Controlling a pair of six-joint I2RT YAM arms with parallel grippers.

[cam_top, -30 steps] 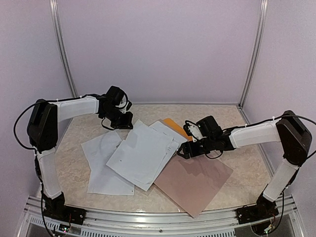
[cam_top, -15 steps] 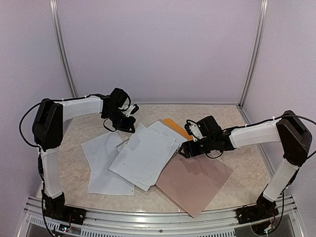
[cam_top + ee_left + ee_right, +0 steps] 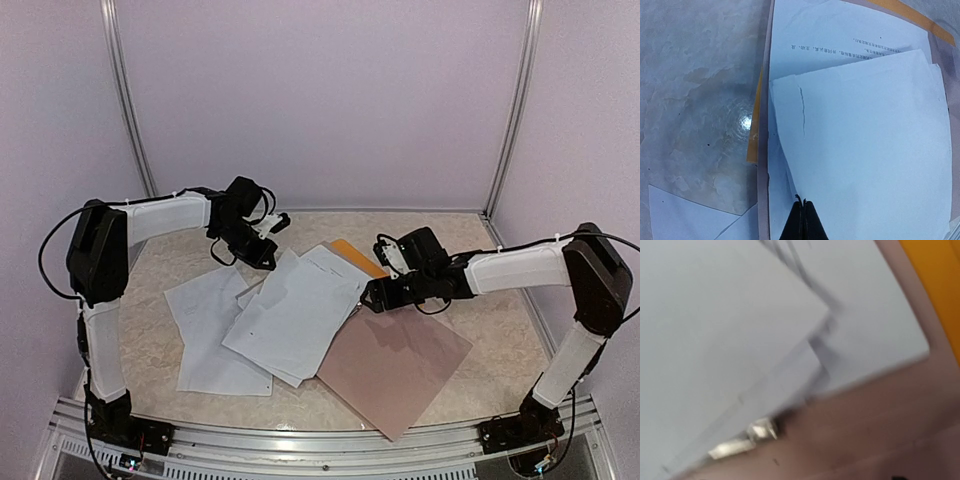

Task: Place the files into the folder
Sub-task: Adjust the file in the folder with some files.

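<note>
Under files (image 3: 295,310), folder (image 3: 351,254) partly hidden, left end effector (image 3: 802,206) closed, right end effector (image 3: 373,299) spread

Small print on the files (image 3: 860,150) is unreadable.

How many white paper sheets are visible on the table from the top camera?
5, at least. Two sheets overlap on the left; three more lie fanned in the middle pile, partly over the orange folder. Others may be hidden beneath them.
</note>
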